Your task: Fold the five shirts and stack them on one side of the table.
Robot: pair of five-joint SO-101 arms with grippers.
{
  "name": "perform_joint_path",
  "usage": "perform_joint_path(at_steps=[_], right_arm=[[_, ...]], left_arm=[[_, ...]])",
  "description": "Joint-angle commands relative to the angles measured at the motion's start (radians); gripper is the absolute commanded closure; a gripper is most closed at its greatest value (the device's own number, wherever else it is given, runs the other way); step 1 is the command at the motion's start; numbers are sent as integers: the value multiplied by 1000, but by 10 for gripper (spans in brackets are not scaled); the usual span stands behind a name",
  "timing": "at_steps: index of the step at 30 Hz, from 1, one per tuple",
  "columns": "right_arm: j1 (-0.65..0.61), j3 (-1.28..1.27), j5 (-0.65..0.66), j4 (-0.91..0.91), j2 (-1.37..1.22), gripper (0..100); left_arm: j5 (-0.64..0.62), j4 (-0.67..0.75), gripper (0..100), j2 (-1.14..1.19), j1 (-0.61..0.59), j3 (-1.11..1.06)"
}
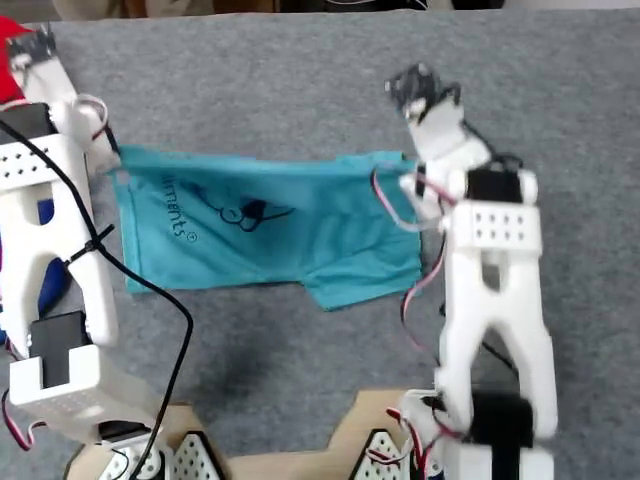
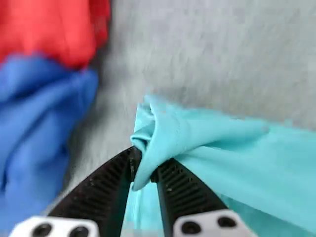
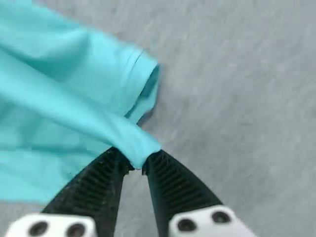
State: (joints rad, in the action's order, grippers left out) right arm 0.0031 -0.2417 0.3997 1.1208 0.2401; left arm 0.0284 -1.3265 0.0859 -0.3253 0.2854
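High view: grey felt table [image 1: 300, 80], matte and fuzzy. Teal shirt [image 1: 260, 225] lies spread betw. the two grippers. It's thin, smooth cloth w/ dark print, and a flap juts from the edge nearest the arm bases. L gripper [image 1: 108, 160] sits at one far corner of the shirt, R gripper [image 1: 408, 182] at the other. A black cable [image 1: 160, 295] off the L arm drapes across the shirt corner behind the L gripper. Thin red/white wires [image 1: 415, 290] loop beside the R arm. A tan board [image 1: 372, 410] sits by the arm bases.

L wrist view: L gripper is clamped on a bunched teal corner. Its black fingers [image 2: 182, 187] are ribbed, and the cloth puckers into soft folds right at the tips. Off to one side lies a blue shirt [image 2: 34, 123], w/ a red shirt [image 2: 49, 24] past it. Both are crumpled heaps, apart from the teal one. Felt lies beyond the tips.

R wrist view: R gripper is pinched shut on a narrow teal ridge. A hemmed, tube-shaped sleeve opening [image 3: 148, 81] lies just beyond the tips. Rest of the shirt spreads to one side, felt to the other.
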Motion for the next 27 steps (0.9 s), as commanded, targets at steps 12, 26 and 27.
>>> perform_joint_path(at_steps=[12, 26, 27], right_arm=[[-18, 1616, 69, 229, -1000, 989], [-50, 1908, -20, 206, -1244, 992], [-50, 1908, -17, 249, -1233, 992]], left_arm=[[-3, 385, 980, 237, 34, 175], [-2, 150, 980, 300, 49, 173], [-2, 107, 980, 300, 52, 173]])
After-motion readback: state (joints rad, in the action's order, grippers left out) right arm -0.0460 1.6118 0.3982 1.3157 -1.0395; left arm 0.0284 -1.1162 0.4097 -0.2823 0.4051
